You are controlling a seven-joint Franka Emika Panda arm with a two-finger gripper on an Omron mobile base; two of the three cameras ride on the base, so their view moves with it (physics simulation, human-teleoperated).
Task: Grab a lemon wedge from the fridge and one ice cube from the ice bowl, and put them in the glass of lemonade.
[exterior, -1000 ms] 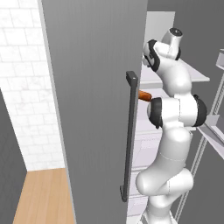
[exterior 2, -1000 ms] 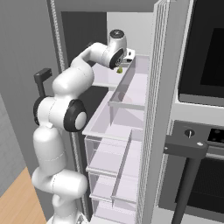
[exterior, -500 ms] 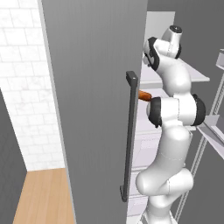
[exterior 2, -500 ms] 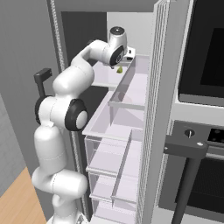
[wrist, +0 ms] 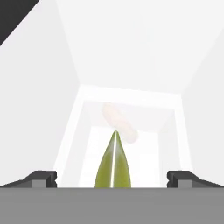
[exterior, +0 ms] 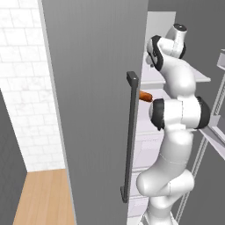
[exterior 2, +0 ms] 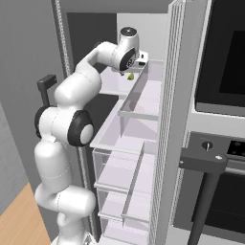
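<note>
The jaws are spread as wide as they go, and nothing is gripped. In the hand view the gripper (wrist: 112,177) is seen with its two dark fingertips (wrist: 41,178) far apart at the lower edge, and the lemon wedge (wrist: 113,162) is framed between them, its pointed end up and a pale line down its middle. The tips do not touch it. A pale, blurred shape is seen below the wedge, through the clear upper shelf (wrist: 131,100).

The arm is raised from the base, bent at the elbow and reached into the upper part of the open fridge (exterior 2: 143,119), the hand turned downward over the upper shelf. In the right base view the wedge (exterior 2: 130,76) is seen as a small yellow-green spot directly under the hand, at the shelf's edge, with white shelves and drawers below and the oven (exterior 2: 225,143) to the right.

In the left base view the grey fridge door (exterior: 96,88) and its black bar handle (exterior: 128,136) are shown, and an orange-red carrot-like item (exterior: 145,95) is seen behind the arm.
</note>
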